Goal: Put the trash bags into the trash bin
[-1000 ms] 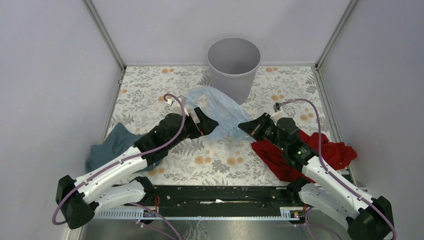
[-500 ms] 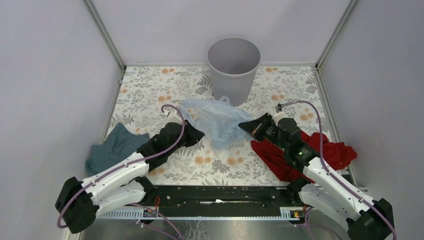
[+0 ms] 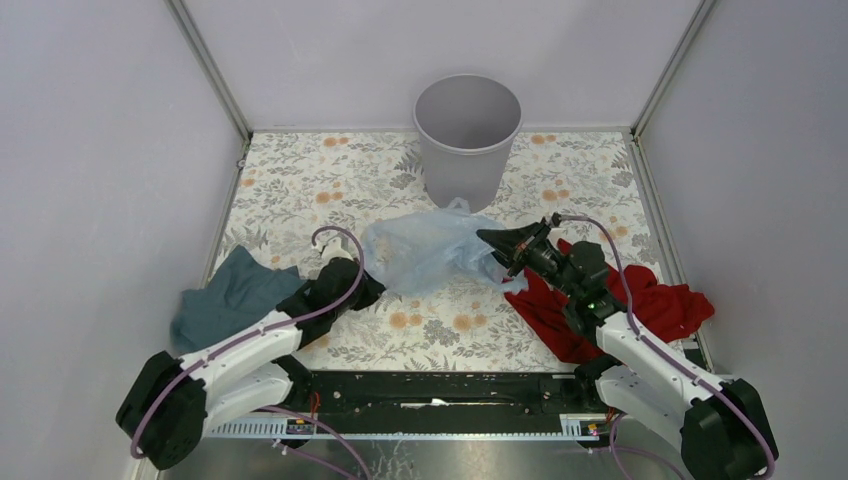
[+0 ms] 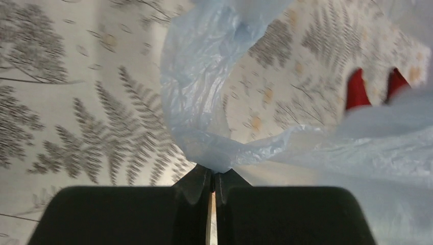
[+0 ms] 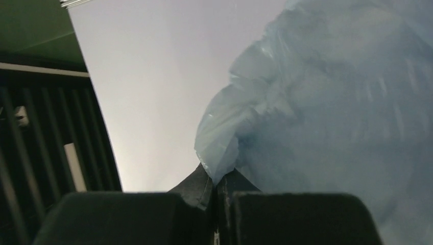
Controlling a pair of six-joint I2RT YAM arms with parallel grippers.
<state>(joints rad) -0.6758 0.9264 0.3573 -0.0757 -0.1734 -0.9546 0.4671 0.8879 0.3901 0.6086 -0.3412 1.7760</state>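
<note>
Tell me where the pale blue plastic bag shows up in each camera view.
Top external: bag at centre, just in front of the bin.
Left wrist: bag spans centre to right, pinched bottom centre.
Right wrist: bag fills the right half, pinched bottom centre.
Shared landmark: fern-print table cover, in top and left wrist only.

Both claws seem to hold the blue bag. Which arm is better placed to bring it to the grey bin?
Right, probably. The right claw grips the trash bag nearer the trash bin; the left claw grips its edge farther from the bin.
</note>
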